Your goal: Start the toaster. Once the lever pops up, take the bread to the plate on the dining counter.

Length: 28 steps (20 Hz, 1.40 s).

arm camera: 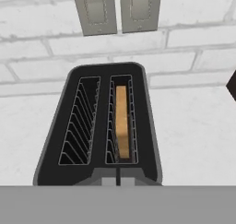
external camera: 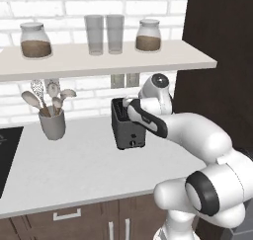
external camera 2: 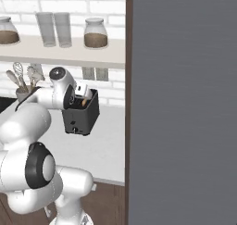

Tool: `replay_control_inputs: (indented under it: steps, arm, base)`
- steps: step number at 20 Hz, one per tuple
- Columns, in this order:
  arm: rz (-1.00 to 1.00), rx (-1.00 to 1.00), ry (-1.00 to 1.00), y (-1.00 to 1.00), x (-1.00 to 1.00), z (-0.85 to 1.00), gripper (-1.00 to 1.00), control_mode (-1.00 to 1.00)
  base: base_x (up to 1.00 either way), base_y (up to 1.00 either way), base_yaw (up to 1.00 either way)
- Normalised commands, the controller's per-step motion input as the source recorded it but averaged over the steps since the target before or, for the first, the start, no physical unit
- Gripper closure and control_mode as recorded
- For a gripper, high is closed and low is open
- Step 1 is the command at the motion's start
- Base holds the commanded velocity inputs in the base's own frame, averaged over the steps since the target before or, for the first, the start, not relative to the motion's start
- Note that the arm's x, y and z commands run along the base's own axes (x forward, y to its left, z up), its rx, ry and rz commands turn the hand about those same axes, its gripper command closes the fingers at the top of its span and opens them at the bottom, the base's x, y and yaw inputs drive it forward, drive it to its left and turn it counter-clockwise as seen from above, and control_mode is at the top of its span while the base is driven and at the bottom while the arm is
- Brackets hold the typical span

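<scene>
From the hand view, the bread [arm camera: 121, 121] was seen standing in the right slot of the toaster [arm camera: 99, 126]; the left base view hid that slot behind the arm. The gripper [external camera 2: 81, 90], pressed together and holding nothing, was poised just above the toaster on the white worktop [external camera: 74, 170]. A utensil cup [external camera: 52, 123] stood well apart to the left, below a shelf [external camera: 99, 60] holding jars and glasses. A grey panel [external camera 2: 183, 103] blocked the right base view's right side.

The arm [external camera: 163, 118] covers the toaster's [external camera: 129, 130] right side and rear top in the left base view. In the right base view, the bread [external camera 2: 84, 102] is only a small tan sliver, the utensil cup [external camera 2: 24, 93] is half hidden, and the left jar [external camera 2: 6, 32] is cut off.

In the hand view, the toaster's near end is cut off and 2 wall sockets [arm camera: 119, 8] are cropped.
</scene>
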Motion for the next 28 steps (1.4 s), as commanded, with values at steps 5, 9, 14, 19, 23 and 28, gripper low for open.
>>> replay_control_inputs:
  steps: [5,9,14,19,23,28]
  arm:
    - [0.0,0.0,0.0,-0.01,0.0,-0.2,-1.0,-1.0]
    - [0.0,0.0,-0.03,-0.16,0.0,0.0,-1.0,-1.0]
    - [0.0,0.0,-0.06,-0.03,0.0,0.05,-1.0,-1.0]
    - [0.0,0.0,0.0,0.0,0.0,0.04,-1.0,-1.0]
    - [0.0,0.0,0.0,0.0,0.0,0.0,-1.0,-1.0]
    - [0.0,0.0,0.0,0.0,0.0,0.0,-1.0,-1.0]
  base:
    - [0.0,0.0,0.0]
    - [0.0,0.0,0.0]
    - [0.0,0.0,0.0]
    - [0.0,0.0,0.0]
    - [0.0,0.0,0.0]
    - [0.0,0.0,0.0]
